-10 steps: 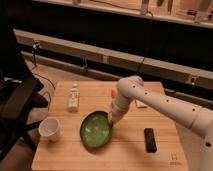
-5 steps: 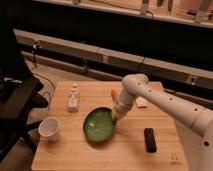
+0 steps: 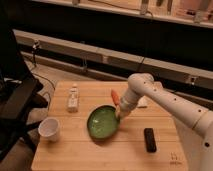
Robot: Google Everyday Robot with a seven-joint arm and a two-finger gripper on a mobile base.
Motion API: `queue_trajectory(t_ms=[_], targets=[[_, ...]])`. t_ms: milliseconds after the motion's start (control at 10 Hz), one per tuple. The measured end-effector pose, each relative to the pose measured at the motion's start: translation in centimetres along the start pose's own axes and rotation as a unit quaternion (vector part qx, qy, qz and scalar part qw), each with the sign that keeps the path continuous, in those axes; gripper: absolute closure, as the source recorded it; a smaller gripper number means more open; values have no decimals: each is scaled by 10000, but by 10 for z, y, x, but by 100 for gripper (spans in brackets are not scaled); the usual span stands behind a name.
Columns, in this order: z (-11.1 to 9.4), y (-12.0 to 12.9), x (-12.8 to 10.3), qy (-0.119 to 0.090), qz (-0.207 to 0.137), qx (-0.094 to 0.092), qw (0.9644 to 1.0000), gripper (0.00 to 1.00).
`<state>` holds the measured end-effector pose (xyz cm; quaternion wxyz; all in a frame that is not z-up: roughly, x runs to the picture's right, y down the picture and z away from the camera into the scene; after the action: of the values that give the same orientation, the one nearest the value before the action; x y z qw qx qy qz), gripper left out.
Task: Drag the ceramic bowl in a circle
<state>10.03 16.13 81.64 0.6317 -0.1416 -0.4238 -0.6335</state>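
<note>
The ceramic bowl (image 3: 103, 121) is a wide, shallow, glossy green bowl with a darker rim, held tilted over the middle of the wooden table (image 3: 75, 155). My gripper (image 3: 120, 114) reaches down from the white arm at the right and sits at the bowl's right rim, touching it. The bowl looks tilted slightly toward the camera.
A small white cup (image 3: 49, 129) stands at the table's left front. A small white bottle (image 3: 73, 97) lies at the back left. An orange carrot-like thing (image 3: 114, 95) lies behind the bowl. A black rectangular object (image 3: 149, 139) lies at the right front. A dark chair (image 3: 17, 107) stands left of the table.
The bowl and my gripper have moved to the right and slightly back across the table over the last second.
</note>
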Motion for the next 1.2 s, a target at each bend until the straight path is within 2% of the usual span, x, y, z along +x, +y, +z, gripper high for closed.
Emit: queue_trajectory(t_ms=[200, 1200], targets=[[1, -1, 5, -1, 28, 37, 10000, 100], [-3, 13, 2, -111, 79, 95, 9999, 100]])
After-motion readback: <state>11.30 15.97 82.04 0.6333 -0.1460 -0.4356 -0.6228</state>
